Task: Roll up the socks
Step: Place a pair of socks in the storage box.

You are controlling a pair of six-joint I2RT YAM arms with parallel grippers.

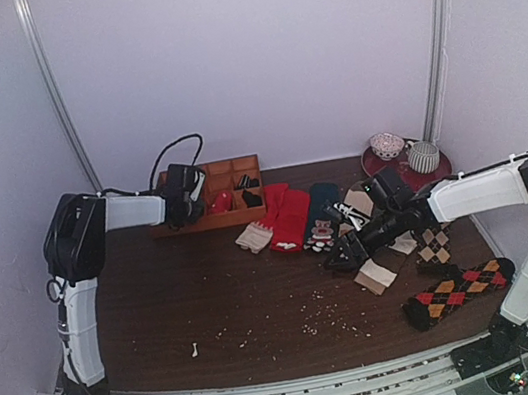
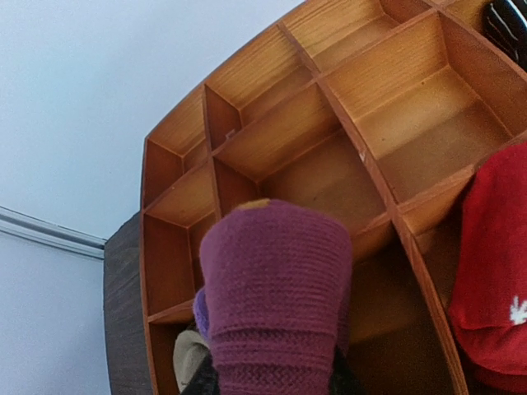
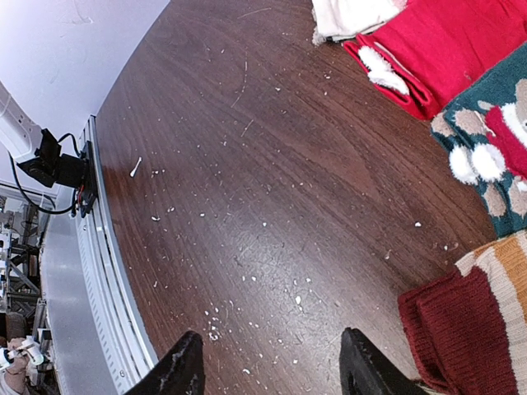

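While my left pincer [image 1: 185, 192] is clamping the rolled purple sock [image 2: 276, 296] above the wooden tray [image 2: 342, 123], I am judging the drop risky. The roll seems to be hanging over a divider rather than squarely over one compartment, so letting go may be leaving it perched on the wall or springing loose. My right pincer [image 3: 272, 350] is hovering wide apart over the worktop [image 3: 247, 164], beside the maroon striped sock [image 3: 461, 329], gripping nothing.
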